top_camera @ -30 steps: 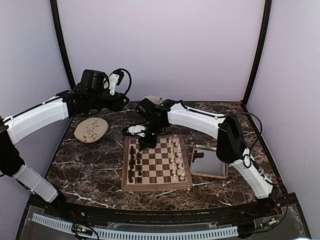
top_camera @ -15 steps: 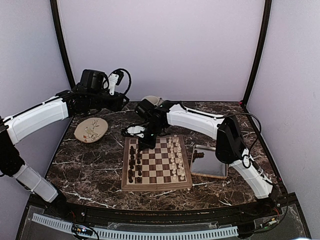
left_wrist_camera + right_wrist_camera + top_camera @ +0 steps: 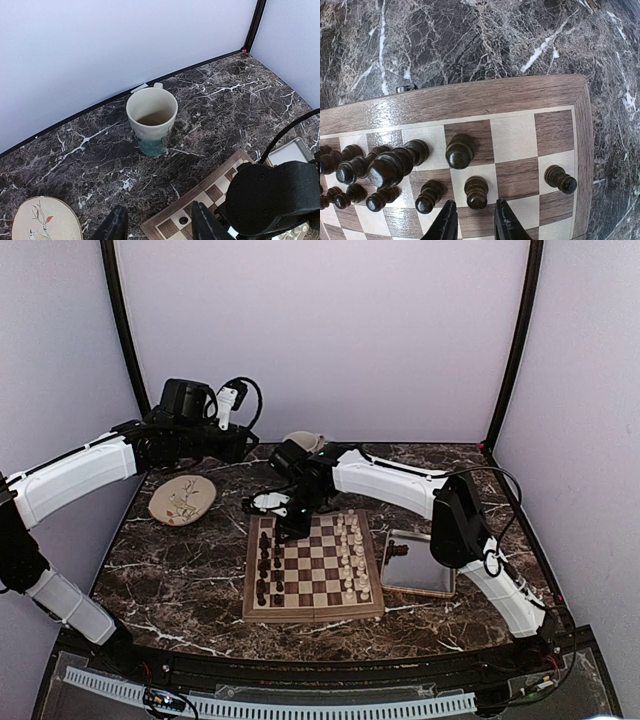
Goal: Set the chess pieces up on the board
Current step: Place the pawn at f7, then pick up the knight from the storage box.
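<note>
Right gripper (image 3: 475, 210) hangs over the board's (image 3: 470, 95) far left corner, jaws parted either side of a dark pawn (image 3: 476, 190) standing free on its square; I reckon it belongs in this pawn row.

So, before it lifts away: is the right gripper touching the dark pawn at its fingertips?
Apart. The right wrist view shows the dark pawn standing between the fingers of the right gripper, with board visible on either side of it.
</note>
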Robot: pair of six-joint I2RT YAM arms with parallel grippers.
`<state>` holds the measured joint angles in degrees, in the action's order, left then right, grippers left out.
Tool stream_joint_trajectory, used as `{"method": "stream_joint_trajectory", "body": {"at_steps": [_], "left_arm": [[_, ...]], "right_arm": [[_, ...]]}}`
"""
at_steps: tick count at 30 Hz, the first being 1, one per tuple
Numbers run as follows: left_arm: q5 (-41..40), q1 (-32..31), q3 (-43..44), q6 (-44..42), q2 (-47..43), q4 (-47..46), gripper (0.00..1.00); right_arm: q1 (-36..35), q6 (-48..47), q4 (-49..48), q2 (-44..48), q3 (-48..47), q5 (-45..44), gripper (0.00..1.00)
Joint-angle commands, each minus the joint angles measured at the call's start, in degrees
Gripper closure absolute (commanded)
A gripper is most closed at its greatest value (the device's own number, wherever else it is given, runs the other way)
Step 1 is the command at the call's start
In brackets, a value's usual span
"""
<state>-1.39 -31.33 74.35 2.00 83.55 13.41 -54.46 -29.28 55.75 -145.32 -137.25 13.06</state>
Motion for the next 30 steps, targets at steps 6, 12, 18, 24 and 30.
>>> {"method": "stream_joint_trajectory", "body": {"at_steps": [6,12,18,24,30], "left_arm": [[0.6,0.5,0.6,-0.1,0.0,0.6,0.55],[2.0,0.5,0.9,0.1,0.8,0.8,0.55],[6.6,0.4,0.6,-0.3,1.6,0.0,0.54],[11.0,0.4,0.3,-0.6,2.7,-1.2,0.55],[12.3,0.4,0.3,-0.4,3.7,-1.3,0.56]], "right_arm": [[-0.2,-0.9,-2.2,6.9,7.6,-4.7,0.72],[1.9,0.6,-2.5,17.8,15.3,-2.9,0.72],[5.7,0.2,-5.4,31.0,30.8,-2.2,0.71],[13.7,-1.0,-8.9,41.6,49.9,-1.9,0.72],[20.8,-5.4,-12.2,48.4,64.2,-2.9,0.72]]}}
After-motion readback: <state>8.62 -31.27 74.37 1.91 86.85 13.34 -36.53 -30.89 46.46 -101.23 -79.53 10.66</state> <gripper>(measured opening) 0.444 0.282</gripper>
